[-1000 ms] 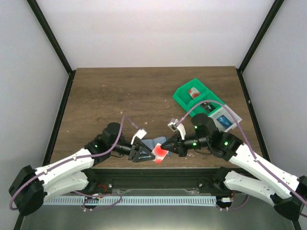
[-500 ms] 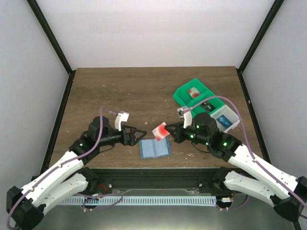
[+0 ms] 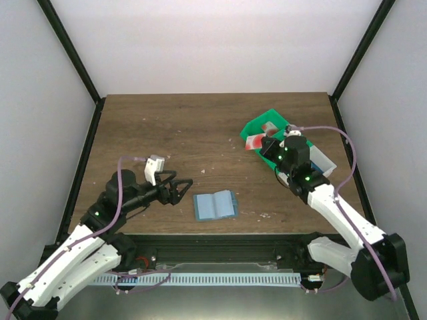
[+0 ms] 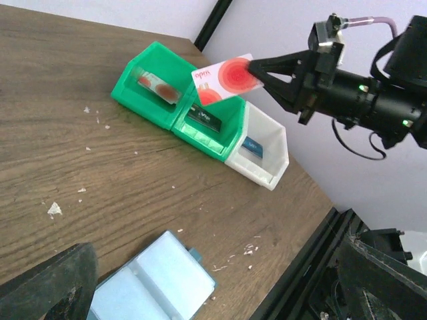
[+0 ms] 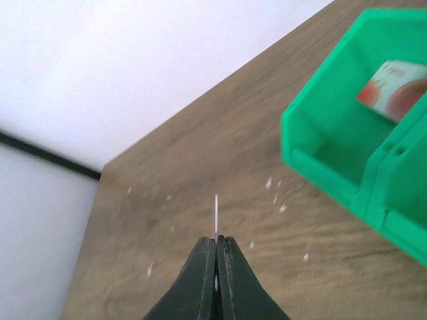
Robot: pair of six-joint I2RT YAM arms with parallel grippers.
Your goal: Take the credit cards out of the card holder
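Note:
The light-blue card holder (image 3: 215, 205) lies open and flat on the table near the front edge; the left wrist view has it at the bottom (image 4: 150, 280). My left gripper (image 3: 185, 189) stands open just to its left, apart from it, with nothing between its fingers (image 4: 53, 287). My right gripper (image 3: 264, 144) is shut on a pinkish-red and white credit card (image 3: 254, 141), held in the air over the green bins (image 4: 223, 78). In the right wrist view that card (image 5: 216, 215) shows edge-on above the shut fingertips (image 5: 217, 239).
A green two-compartment bin (image 3: 252, 125) and a white bin (image 4: 267, 157) stand in a row at the back right. The far green compartment holds a red-and-white card (image 5: 393, 90), the other a dark card (image 4: 203, 119), the white one a blue card (image 4: 252, 145). Small white crumbs dot the wood.
My left gripper let go of the card, opened wide and drew back to the left. My right gripper took the card from the left one and carried it back right over the green bins.

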